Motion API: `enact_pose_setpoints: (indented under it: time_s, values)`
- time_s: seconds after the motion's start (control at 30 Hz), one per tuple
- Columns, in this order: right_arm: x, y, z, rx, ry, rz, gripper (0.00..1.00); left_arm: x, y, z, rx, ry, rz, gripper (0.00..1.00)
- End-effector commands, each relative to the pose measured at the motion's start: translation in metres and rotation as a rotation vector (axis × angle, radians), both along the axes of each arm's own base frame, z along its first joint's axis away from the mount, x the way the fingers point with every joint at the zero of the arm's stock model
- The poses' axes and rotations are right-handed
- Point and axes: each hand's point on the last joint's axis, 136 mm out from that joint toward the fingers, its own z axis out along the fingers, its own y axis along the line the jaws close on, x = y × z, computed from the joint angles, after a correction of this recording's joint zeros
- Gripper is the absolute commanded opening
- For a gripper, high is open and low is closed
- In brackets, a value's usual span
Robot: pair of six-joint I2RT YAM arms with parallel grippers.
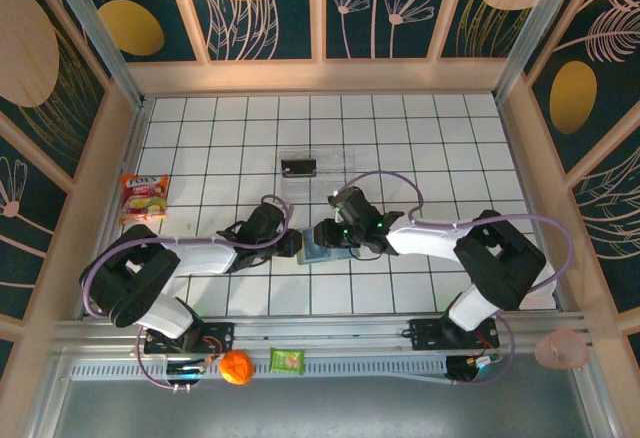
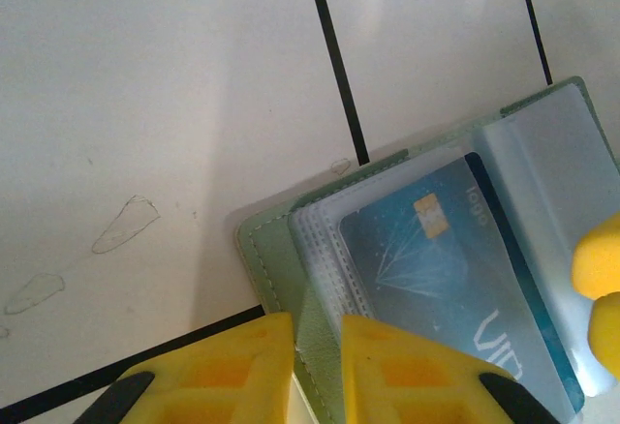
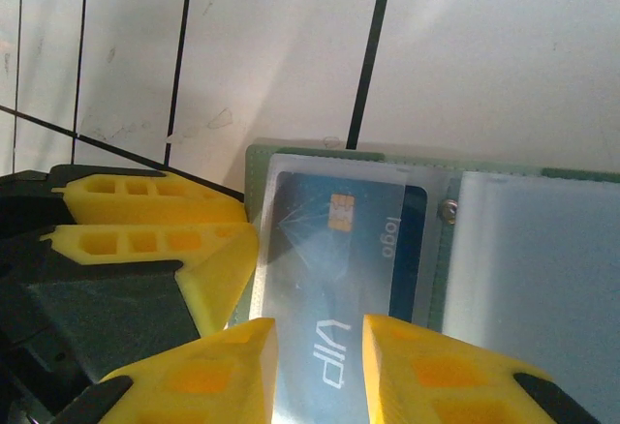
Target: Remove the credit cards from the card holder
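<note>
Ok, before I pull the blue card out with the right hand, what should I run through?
1. Card holder open and flat on the table: ok.
2. Blue card tucked in the holder, face up and reachable: ok.
3. Right hand lined up, fingers apart over the card's near end: ok.
4. Right hand's contact with the card: cannot tell.
5. Left hand at the holder's edge to pin it; whether it presses firmly: cannot tell.
6. Room between the hands: the right wrist view shows them crowded beside the card, so likely not ok.
</note>
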Motion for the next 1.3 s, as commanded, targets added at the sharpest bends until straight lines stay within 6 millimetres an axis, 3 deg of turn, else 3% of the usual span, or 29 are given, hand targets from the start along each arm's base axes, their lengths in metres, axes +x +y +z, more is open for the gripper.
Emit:
enact_pose_setpoints:
  time_s: [0.0, 0.5, 0.67, 0.9, 1.07, 1.27]
  values:
    - [-0.003, 0.0, -0.009, -0.008, 0.032, -0.005, 0.3, -0.004, 0.006, -0.01, 0.049, 0.01, -0.009, 0.21]
    - [-0.009, 0.003, -0.021, -0.052, 0.053, 0.02, 0.3, 0.0, 0.005, -0.01, 0.062, -0.009, -0.017, 0.19]
    - [-0.01, -0.012, -0.035, -0.166, 0.048, -0.024, 0.29, 0.001, 0.004, -0.01, 0.067, -0.012, -0.021, 0.17]
    - [-0.003, -0.034, -0.033, -0.313, -0.046, -0.099, 0.29, 0.002, 0.005, -0.014, 0.078, -0.008, -0.023, 0.15]
    - [0.0, -0.033, -0.023, -0.313, -0.09, -0.113, 0.31, 0.003, 0.005, -0.013, 0.089, -0.015, -0.024, 0.14]
    - [0.004, -0.018, 0.02, -0.191, -0.211, -0.075, 0.39, 0.008, 0.003, 0.005, 0.068, -0.054, -0.02, 0.19]
